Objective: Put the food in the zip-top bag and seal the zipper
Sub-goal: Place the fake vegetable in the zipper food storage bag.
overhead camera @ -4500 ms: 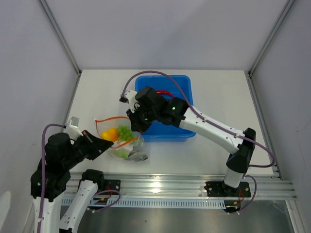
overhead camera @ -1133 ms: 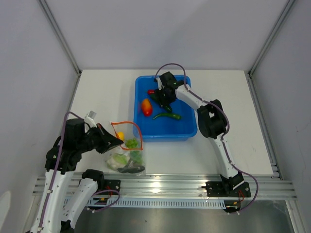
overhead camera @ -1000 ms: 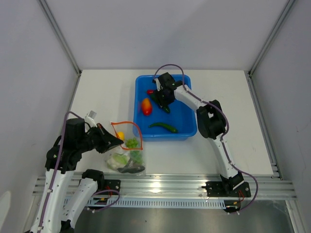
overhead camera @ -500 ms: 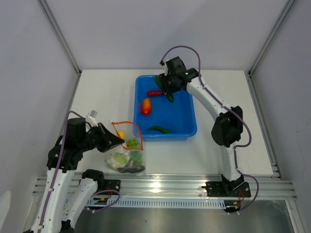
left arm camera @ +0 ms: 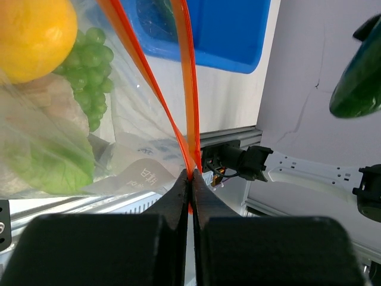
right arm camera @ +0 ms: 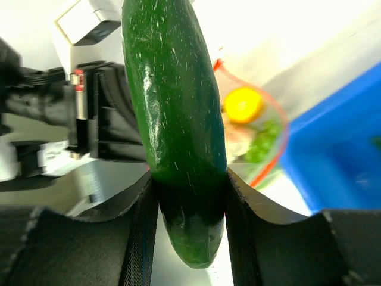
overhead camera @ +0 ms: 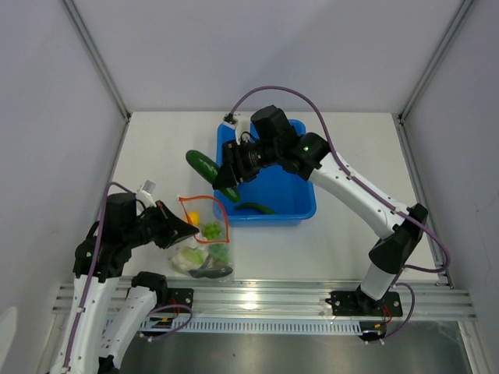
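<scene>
Cucumber [overhead camera: 209, 171], dark green and long, is clamped between the fingers of the right gripper [overhead camera: 231, 178]. It hangs in the air over the left edge of the blue bin [overhead camera: 306, 204]. In the right wrist view the two fingers [right arm camera: 138, 238] press on both sides of its lower part, and the left arm shows behind it.

Left gripper [overhead camera: 185, 228] has its jaws pressed together on the zipper [left arm camera: 186, 107], at the corner where the two orange-red strips meet. From this corner the strips run apart, so the mouth of the zip-top bag [overhead camera: 204, 251] stands open.

The bag lies on the table [overhead camera: 351, 148] near the front edge, just beside the left gripper. Inside it I can see a yellow-orange piece [overhead camera: 193, 218], green grapes [overhead camera: 211, 230] and a pale green piece. One green pepper [overhead camera: 254, 207] lies in the bin near its front wall. The cucumber is apart from the bag, above and beyond its open mouth.
</scene>
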Motion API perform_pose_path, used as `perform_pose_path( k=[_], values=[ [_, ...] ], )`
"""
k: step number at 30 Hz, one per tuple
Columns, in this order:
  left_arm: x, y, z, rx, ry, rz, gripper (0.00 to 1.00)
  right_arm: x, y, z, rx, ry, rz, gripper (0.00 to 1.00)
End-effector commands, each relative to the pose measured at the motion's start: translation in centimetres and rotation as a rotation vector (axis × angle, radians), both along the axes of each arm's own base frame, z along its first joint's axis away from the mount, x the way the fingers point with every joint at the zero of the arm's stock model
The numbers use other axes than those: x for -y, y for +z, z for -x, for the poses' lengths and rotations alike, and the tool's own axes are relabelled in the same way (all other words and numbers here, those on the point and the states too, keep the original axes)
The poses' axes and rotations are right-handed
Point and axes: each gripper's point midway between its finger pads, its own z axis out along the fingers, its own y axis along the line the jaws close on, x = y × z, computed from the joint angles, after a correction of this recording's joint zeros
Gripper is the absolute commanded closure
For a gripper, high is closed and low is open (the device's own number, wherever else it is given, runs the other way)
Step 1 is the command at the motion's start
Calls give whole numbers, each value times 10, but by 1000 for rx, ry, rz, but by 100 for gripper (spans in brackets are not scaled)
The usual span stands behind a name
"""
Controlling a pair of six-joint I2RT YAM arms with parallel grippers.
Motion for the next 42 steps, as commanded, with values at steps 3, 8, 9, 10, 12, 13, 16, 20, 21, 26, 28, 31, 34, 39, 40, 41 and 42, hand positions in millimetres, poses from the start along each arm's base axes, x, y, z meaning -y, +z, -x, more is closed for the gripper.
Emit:
perform_pose_path(
  k=[3,8,9,10,12,13,16,20,21,26,28,31,34,39,40,41,42],
  values=[
    [-1,12,7,12,-6,1,99,-10,9,31,-174,62,-54,100],
    [-1,12,10,14,1,9,99,-15,-12,45,-221,76,23,100],
    [-1,13,11,16,-1,12,100,-14,-17,46,-229,73,49,100],
    [-1,14,11,17,-1,12,99,-14,-25,46,-239,73,84,100],
    [-1,14,12,20,-2,12,99,-5,-30,54,-233,102,143,100],
    [-1,13,12,19,-2,11,99,-2,-34,58,-237,114,168,100],
    [-1,13,13,21,-4,11,99,9,-49,74,-234,162,261,100],
    [-2,11,15,27,-5,11,99,17,-75,79,-216,172,416,100],
    [-1,10,16,27,-6,12,99,15,-77,83,-199,189,433,100],
    [0,9,18,28,-21,14,99,1,-81,83,-179,207,479,100],
    [0,10,17,32,-25,13,100,-8,-90,82,-185,212,497,100],
    [0,10,18,40,-27,11,99,-21,-100,78,-204,210,508,100],
    [0,9,19,37,-33,13,99,-33,-104,71,-211,187,497,97],
    [2,7,20,34,-42,19,99,-53,-105,68,-256,178,432,96],
    [2,8,20,37,-42,21,99,-58,-106,64,-254,169,419,94],
    [2,8,20,38,-42,23,99,-60,-104,62,-260,156,409,94],
    [2,8,20,36,-43,22,100,-62,-102,60,-261,147,396,93]
  ],
)
